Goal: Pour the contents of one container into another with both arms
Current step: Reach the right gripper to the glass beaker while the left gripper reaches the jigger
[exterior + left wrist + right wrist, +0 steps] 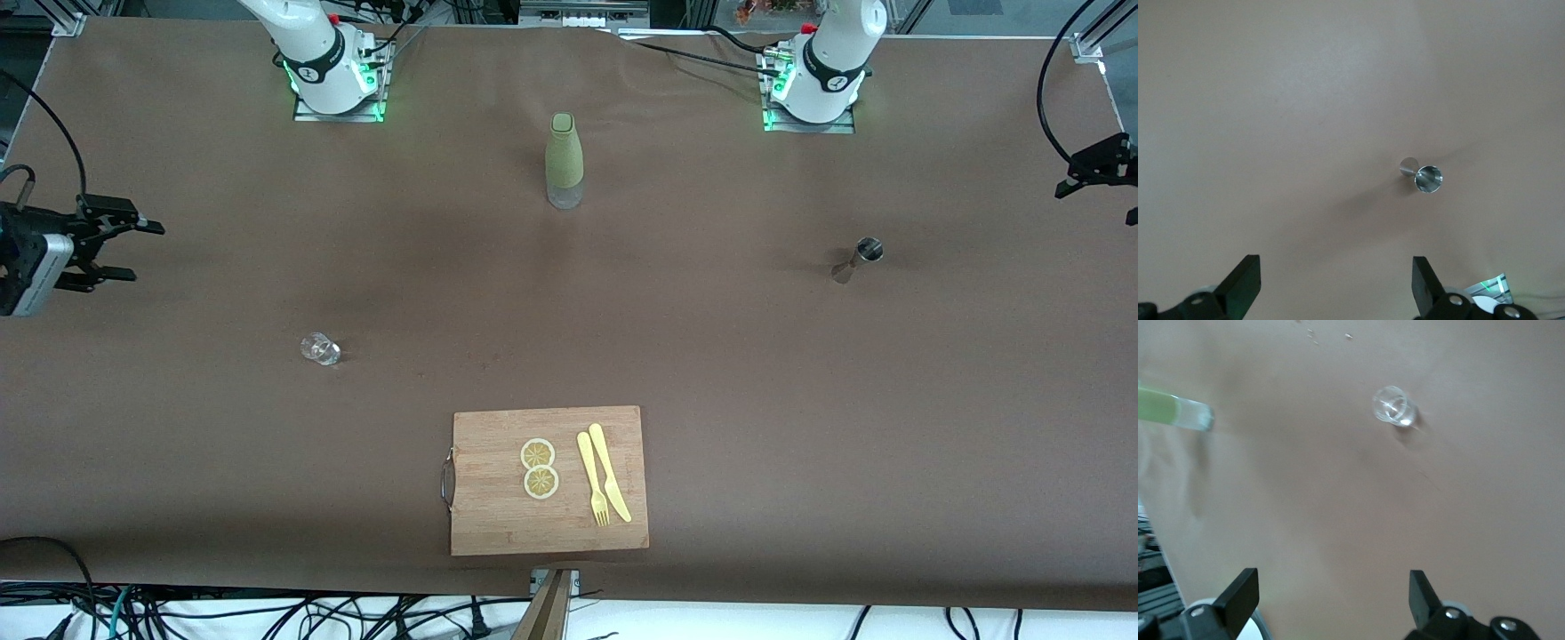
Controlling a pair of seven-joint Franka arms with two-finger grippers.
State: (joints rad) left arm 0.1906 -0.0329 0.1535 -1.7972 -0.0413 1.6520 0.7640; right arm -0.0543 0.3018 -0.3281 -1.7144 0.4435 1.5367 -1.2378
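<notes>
A green sleeved bottle (564,160) with a clear base stands upright midway between the two arm bases; the right wrist view shows it as well (1175,412). A small clear glass (320,348) (1393,405) sits toward the right arm's end. A metal jigger (858,260) (1423,176) stands toward the left arm's end. My right gripper (142,252) (1333,580) hangs open and empty over the table's edge at the right arm's end. My left gripper (1092,178) (1335,267) hangs open and empty over the left arm's end, well apart from the jigger.
A wooden cutting board (498,516) with a metal handle lies near the front edge. On it are two lemon slices (539,468), a yellow fork (591,480) and a yellow knife (610,471). Brown cloth (711,356) covers the table. Cables hang along the front edge.
</notes>
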